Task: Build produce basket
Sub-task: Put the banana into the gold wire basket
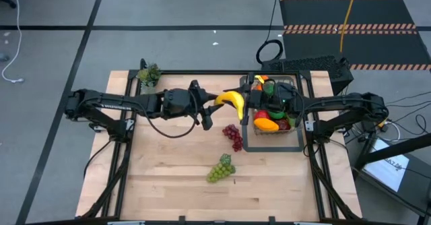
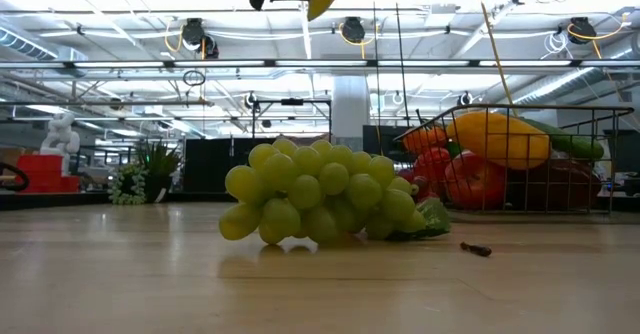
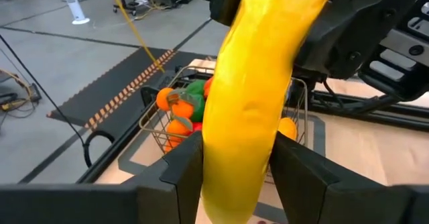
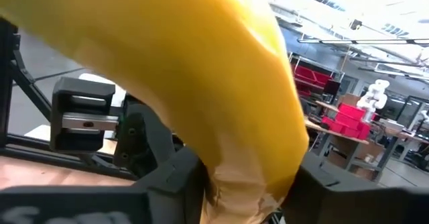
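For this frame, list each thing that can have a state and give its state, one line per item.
Curved yellow toy banana: lifted, gripped by both grippers beside the basket.
Left gripper: shut on banana.
Right gripper: shut on banana.
Rectangular dark wire-mesh basket: upright, partly filled with produce.
Green grape bunch: lying on table.
Purple grape bunch: lying on table.

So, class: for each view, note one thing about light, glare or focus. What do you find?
High view: even light, soft shadows under the green grapes. Low view: bright ceiling lights glare behind the basket; the grapes stay sharp. Left wrist view: the banana spans the frame's height, soft at its close end. Right wrist view: the banana is a close blur, background washed out.
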